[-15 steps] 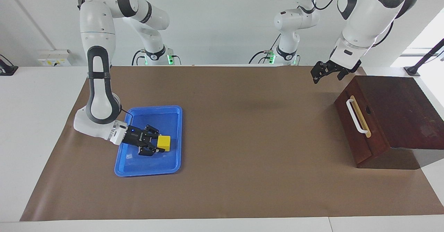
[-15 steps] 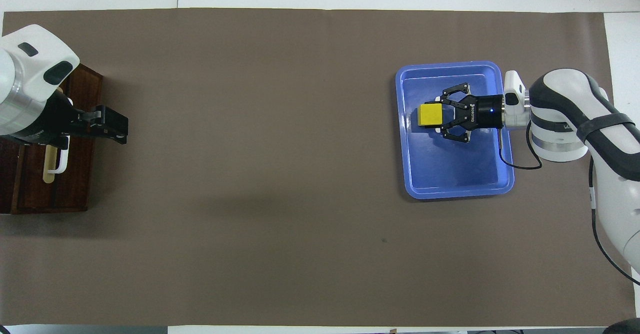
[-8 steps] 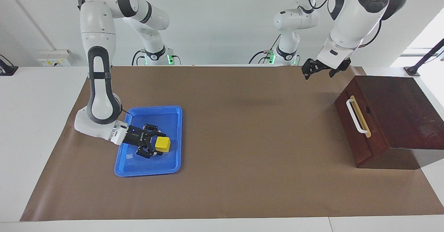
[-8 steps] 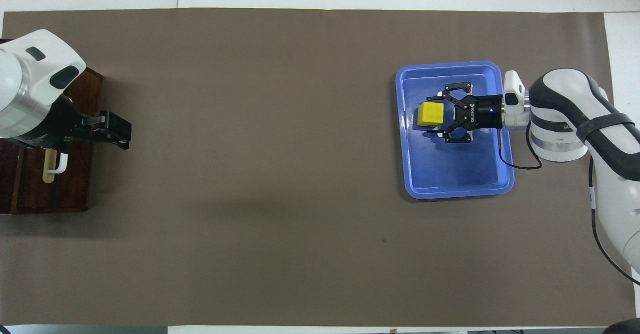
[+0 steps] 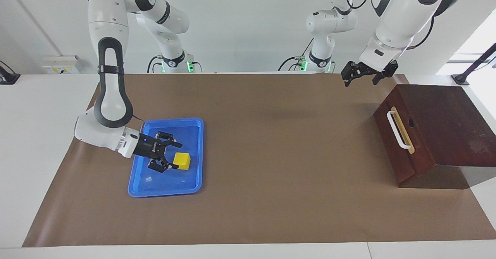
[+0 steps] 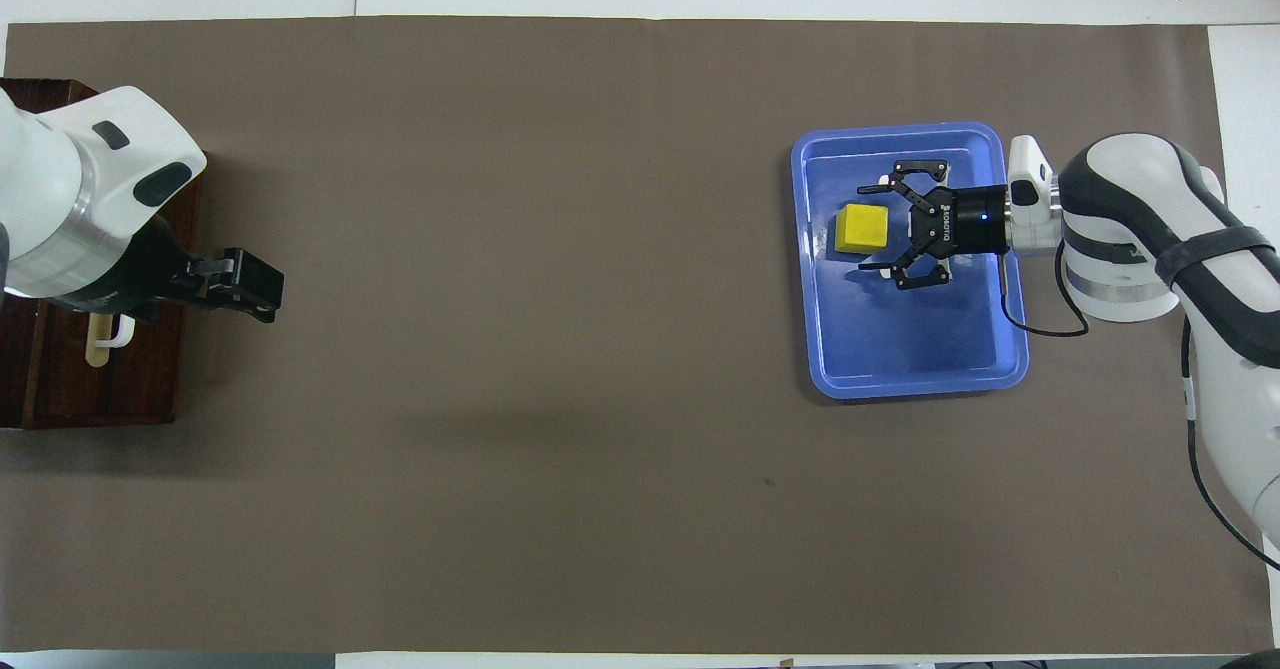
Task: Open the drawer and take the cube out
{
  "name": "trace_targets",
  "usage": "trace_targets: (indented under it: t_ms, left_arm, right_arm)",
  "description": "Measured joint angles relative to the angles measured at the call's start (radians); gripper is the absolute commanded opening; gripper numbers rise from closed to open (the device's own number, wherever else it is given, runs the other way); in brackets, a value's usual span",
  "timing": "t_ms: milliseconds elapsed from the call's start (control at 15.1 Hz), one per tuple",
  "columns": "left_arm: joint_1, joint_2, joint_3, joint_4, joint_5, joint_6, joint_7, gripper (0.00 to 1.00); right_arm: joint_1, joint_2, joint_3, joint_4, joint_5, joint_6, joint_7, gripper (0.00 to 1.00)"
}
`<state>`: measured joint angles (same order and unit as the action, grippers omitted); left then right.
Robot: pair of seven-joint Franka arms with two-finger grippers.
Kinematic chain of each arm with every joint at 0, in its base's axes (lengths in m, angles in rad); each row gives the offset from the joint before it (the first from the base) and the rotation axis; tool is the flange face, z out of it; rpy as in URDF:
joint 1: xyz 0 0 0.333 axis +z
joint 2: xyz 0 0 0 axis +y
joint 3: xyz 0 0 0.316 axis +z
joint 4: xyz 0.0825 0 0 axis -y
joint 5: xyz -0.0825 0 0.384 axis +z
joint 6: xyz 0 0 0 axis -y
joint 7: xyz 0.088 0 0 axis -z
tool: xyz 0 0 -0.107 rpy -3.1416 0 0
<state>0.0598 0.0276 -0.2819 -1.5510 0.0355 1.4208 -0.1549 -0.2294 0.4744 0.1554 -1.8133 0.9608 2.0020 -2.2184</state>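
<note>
Your right gripper (image 5: 173, 156) has let go of the cube (image 5: 181, 161) and drawn back from it since a second ago.

You now see the yellow cube resting free in the blue tray (image 5: 193, 184), at the right arm's end of the desk (image 5: 271, 197); the right jaws stand spread wide just beside it, low over the tray, gripping nothing. Your left gripper (image 5: 358, 75) has risen a little and hangs above the mat near the wooden box (image 5: 445, 127), jaws apart and empty. The drawer (image 5: 399, 150) looks pushed in, its white handle (image 5: 398, 130) untouched.
</note>
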Motion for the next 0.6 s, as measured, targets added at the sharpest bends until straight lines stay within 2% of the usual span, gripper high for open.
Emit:
trace_targets:
  t_ms: [199, 464, 596]
  left_arm:
    - [-0.004, 0.006, 0.003, 0.009, 0.000, -0.003, 0.002, 1.00]
    - [-0.004, 0.006, 0.022, 0.014, 0.000, -0.006, 0.011, 1.00]
    - [-0.004, 0.003, 0.023, 0.015, 0.000, -0.011, 0.013, 1.00]
  right_arm:
    - [0.018, -0.072, 0.005, 0.005, -0.072, -0.002, 0.180, 1.00]
    - [0.081, -0.222, 0.006, 0.018, -0.262, -0.011, 0.539, 1.00]
    - [0.099, -0.288, 0.006, 0.028, -0.339, -0.060, 0.681, 1.00]
